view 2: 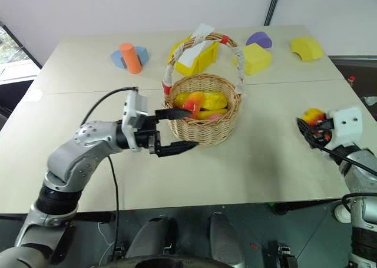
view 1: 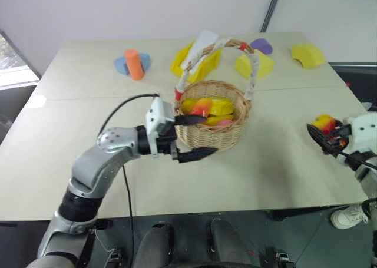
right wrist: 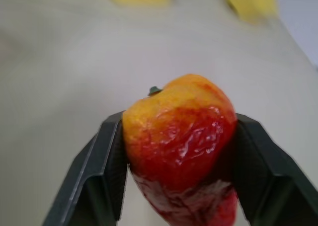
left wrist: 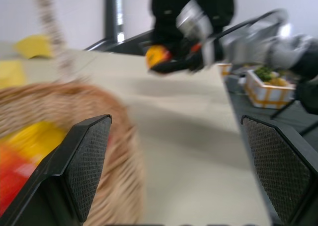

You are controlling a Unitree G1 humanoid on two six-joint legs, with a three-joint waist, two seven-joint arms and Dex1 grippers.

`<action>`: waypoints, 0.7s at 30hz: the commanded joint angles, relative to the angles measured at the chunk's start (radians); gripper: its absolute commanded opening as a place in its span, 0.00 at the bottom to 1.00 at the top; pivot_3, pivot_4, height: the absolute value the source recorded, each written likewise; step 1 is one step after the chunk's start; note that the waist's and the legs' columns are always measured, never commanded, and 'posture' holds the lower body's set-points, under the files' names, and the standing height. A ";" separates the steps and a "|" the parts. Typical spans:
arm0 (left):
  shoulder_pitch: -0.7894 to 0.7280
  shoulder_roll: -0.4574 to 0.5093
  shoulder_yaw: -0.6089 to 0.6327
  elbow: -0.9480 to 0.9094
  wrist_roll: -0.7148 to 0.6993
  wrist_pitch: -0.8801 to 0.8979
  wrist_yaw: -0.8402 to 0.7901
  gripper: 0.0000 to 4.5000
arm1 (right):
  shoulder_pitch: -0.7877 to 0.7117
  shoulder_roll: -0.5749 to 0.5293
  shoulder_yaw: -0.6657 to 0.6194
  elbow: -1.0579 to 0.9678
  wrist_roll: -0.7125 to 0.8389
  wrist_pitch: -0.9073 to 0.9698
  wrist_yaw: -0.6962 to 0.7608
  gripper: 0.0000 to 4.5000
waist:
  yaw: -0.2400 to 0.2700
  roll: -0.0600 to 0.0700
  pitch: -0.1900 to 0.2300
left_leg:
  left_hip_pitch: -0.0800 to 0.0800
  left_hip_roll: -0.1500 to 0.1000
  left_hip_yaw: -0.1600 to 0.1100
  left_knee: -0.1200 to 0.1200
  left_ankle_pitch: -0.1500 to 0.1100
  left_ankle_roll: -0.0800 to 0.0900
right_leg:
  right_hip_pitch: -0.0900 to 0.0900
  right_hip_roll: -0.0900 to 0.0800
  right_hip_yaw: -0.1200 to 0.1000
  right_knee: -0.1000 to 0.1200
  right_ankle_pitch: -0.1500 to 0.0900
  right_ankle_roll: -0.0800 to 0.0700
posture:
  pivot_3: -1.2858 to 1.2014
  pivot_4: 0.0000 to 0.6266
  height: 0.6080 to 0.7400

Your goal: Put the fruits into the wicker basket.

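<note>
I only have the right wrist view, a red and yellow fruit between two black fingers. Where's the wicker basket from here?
Observer: The wicker basket sits mid-table, off to the right gripper's left, well apart from it.
Operator: Anything in it yet?
Observer: Yes, yellow and red-yellow fruits already lie inside.
Operator: Is the other arm in the way?
Observer: The left gripper is open right at the basket's near-left side, one finger over the rim, one outside the wall.
</note>
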 commanded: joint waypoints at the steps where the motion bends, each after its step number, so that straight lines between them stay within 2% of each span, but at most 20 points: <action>1: 0.046 0.048 0.108 0.037 -0.006 -0.038 -0.011 1.00 | -0.090 -0.014 0.094 -0.263 0.180 0.101 0.045 0.50 | 0.001 0.000 0.000 | 0.000 0.001 -0.001 0.000 0.000 0.000 | 0.000 0.001 0.000 0.000 0.000 0.000 | 0.52 0.24 1.00; 5: 0.093 0.096 0.166 0.058 -0.002 -0.061 -0.026 1.00 | -0.273 0.063 0.344 -0.290 0.089 0.180 -0.058 0.50 | 0.008 -0.002 0.001 | 0.000 0.002 -0.002 0.000 0.000 0.000 | 0.000 0.001 -0.001 0.000 0.000 -0.001 | 0.52 0.24 1.00; 10: 0.119 0.101 0.180 0.027 -0.001 -0.064 0.000 1.00 | -0.447 0.194 0.527 -0.132 -0.059 0.215 -0.177 0.50 | 0.019 -0.003 0.001 | -0.005 -0.003 -0.003 0.000 0.000 -0.001 | -0.002 -0.006 -0.003 -0.003 0.000 -0.001 | 0.52 0.24 1.00; 12: 0.132 0.092 0.177 0.005 -0.001 -0.064 0.015 1.00 | -0.475 0.221 0.547 -0.083 -0.085 0.213 -0.183 0.50 | 0.018 -0.003 0.001 | -0.005 -0.005 -0.003 0.000 0.000 -0.001 | -0.003 -0.007 -0.003 -0.003 0.000 -0.001 | 0.52 0.24 1.00; 16: 0.149 0.081 0.172 -0.021 -0.006 -0.059 0.037 1.00 | -0.495 0.242 0.540 -0.075 -0.105 0.199 -0.181 0.92 | 0.015 -0.003 0.001 | -0.006 -0.005 -0.004 -0.002 0.000 -0.001 | -0.005 -0.007 -0.003 -0.003 0.000 -0.001 | 0.52 0.24 1.00; 17: 0.151 0.079 0.171 -0.024 -0.006 -0.059 0.040 1.00 | -0.493 0.239 0.534 -0.095 -0.106 0.186 -0.172 0.98 | 0.012 -0.003 0.001 | -0.006 -0.004 -0.004 -0.002 0.000 -0.001 | -0.005 -0.007 -0.003 -0.003 0.000 -0.001 | 0.52 0.24 1.00; 21: 0.157 0.080 0.171 -0.024 -0.006 -0.058 0.044 1.00 | -0.428 0.178 0.457 -0.220 -0.029 0.141 -0.053 0.98 | 0.011 -0.003 0.001 | -0.006 -0.004 -0.004 -0.002 0.000 -0.001 | -0.005 -0.006 -0.003 -0.003 0.000 -0.001 | 0.52 0.24 1.00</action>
